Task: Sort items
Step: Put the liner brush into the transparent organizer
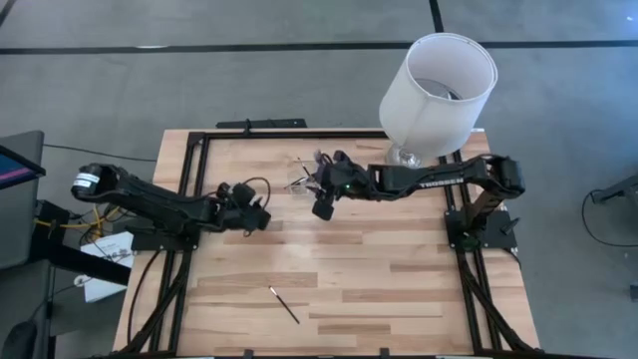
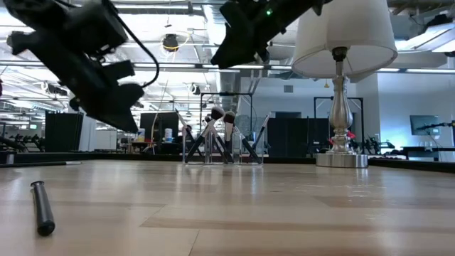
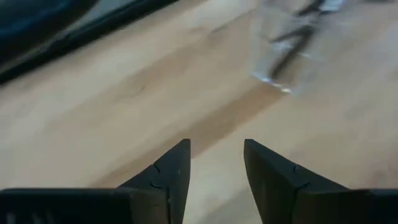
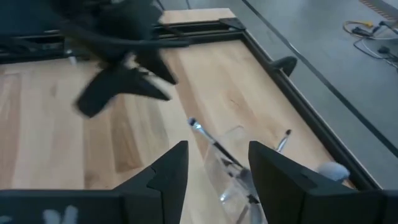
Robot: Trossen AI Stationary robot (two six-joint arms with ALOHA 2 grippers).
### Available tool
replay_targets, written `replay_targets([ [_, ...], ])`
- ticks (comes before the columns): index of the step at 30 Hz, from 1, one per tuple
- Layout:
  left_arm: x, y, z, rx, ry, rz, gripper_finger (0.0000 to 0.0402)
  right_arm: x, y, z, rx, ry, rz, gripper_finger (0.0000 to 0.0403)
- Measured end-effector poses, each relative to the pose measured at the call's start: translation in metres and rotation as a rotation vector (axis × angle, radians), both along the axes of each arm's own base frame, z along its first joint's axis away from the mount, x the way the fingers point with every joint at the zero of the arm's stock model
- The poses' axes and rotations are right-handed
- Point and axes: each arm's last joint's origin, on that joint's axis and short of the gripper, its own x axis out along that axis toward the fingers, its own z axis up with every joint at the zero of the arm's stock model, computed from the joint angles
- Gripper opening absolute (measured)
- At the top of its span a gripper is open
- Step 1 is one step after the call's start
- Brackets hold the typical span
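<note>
Several slim black-handled makeup brushes stand slanted in a small clear container (image 1: 302, 179) at the table's far middle, also in the low view (image 2: 222, 139). One more brush (image 1: 284, 304) lies flat on the wood near the near edge, seen close in the low view (image 2: 41, 206). My right gripper (image 4: 217, 146) hovers open just above and near-side of the container (image 4: 239, 171), touching nothing. My left gripper (image 3: 216, 143) is open in the air to the container's left (image 3: 289, 59), above the table (image 1: 249, 214).
A big white-shaded lamp (image 1: 437, 88) stands at the far right, its silvery base (image 2: 341, 158) on the table behind the right arm. A black frame (image 1: 189, 189) runs along the table's left, far and right edges. Bare wood (image 1: 399, 289) lies across the near half.
</note>
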Motion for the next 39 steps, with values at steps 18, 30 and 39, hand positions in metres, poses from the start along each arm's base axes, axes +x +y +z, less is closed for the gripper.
replay_targets([
  [18,-0.033,0.043,-0.015,-0.438,0.310,0.151,0.0147,0.000,0.005,-0.006,0.004,0.044,0.017,0.0162],
  [30,-0.057,0.040,0.004,-0.443,0.267,0.242,0.0147,0.000,0.005,-0.006,0.004,0.042,0.017,0.0155],
  [39,-0.073,0.035,-0.027,-0.508,0.247,0.267,0.0145,0.000,0.005,-0.006,0.006,0.042,0.016,0.0155],
])
